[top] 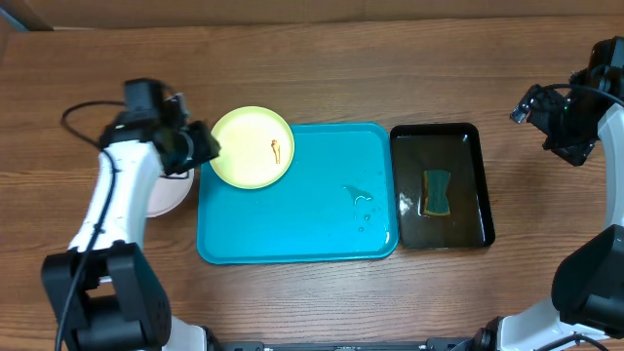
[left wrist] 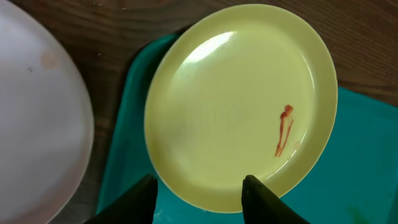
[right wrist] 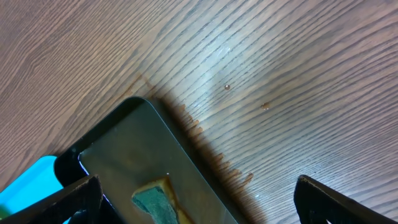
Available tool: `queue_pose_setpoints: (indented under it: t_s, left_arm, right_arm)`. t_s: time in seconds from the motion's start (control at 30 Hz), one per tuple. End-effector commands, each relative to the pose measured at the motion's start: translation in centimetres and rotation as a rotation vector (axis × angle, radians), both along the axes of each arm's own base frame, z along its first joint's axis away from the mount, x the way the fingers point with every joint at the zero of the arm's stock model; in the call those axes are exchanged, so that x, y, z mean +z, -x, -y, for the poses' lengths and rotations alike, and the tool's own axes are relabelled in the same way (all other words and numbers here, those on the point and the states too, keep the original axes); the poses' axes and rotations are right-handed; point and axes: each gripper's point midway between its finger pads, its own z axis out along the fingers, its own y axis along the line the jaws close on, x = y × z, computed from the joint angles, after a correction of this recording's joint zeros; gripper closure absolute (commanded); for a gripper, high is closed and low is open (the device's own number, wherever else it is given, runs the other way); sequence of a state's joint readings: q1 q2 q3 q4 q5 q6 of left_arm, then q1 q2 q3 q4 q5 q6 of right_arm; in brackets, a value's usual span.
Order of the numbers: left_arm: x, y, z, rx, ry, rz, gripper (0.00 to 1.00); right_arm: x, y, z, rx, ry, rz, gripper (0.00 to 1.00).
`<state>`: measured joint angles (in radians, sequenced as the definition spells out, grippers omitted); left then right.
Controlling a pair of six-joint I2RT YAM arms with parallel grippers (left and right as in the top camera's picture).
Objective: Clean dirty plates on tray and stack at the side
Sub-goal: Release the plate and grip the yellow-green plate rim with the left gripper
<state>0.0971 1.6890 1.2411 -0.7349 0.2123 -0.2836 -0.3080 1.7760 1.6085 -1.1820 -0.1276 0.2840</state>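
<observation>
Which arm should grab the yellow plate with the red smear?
Left. The left tool is open right at the edge of the yellow plate; the right tool is far off, past the black tray.

- Overhead: straight down, far, whole table (top: 322, 58).
- L wrist: close, down on yellow plate (left wrist: 242, 106); shared w/ overhead.
- R wrist: close, black tray (right wrist: 124, 137) corner; shared too.

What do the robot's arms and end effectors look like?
Both arms are alike: the left arm and right arm have white links joined by blocky black joints. A thin black cable loops beside the left one. The left end effector and right end effector each have two dark, flat fingers. No markings are legible.
</observation>
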Motion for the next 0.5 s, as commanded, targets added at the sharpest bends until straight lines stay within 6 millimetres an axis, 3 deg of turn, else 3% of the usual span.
queue_pose_setpoints:
  t_s: [0.0, 0.27, 0.47]
  left_arm:
    - [-1.6, 0.0, -0.6, -0.006, -0.111, -0.034, 0.55]
    - [-5.4, -0.1, -2.0, 0.017, -0.164, -0.117, 0.53]
    - [-7.6, -0.2, -1.4, 0.004, -0.126, -0.154, 0.55]
  right_arm:
    - [0.7, -0.2, 0.2, -0.004, 0.002, 0.023, 0.00]
    - [0.7, -0.2, 0.2, -0.004, 0.002, 0.023, 0.00]
    - [0.7, -0.2, 0.2, -0.004, 0.002, 0.023, 0.00]
